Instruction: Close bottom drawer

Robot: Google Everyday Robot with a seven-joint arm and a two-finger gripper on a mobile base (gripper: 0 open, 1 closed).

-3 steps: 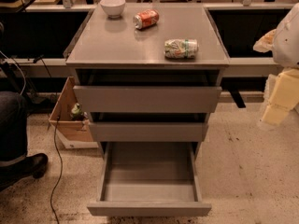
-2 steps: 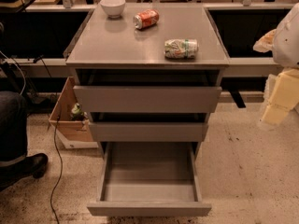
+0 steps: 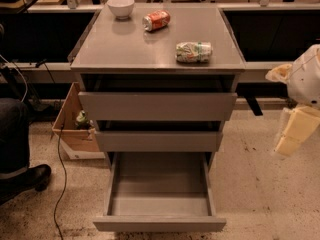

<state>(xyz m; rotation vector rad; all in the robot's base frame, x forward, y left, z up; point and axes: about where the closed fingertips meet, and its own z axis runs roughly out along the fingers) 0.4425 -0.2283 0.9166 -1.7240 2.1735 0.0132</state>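
Observation:
The bottom drawer (image 3: 160,223) of the grey cabinet (image 3: 100,49) stands pulled far out toward the camera. Its plain flat front is at the bottom edge of the camera view, and its grey box interior (image 3: 160,184) is empty. The middle drawer front (image 3: 159,141) and the taller top drawer front (image 3: 157,106) above it each stick out a little. My gripper (image 3: 292,134), pale yellow under a white arm, hangs at the right edge at about middle drawer height. It is well apart from the cabinet and touches nothing.
On the cabinet top lie a white bowl (image 3: 121,6), an orange can (image 3: 156,20) on its side and a crushed can (image 3: 194,52). A cardboard box (image 3: 72,129) and a floor cable (image 3: 60,184) sit left of the cabinet. A person's leg and shoe (image 3: 22,176) are at far left.

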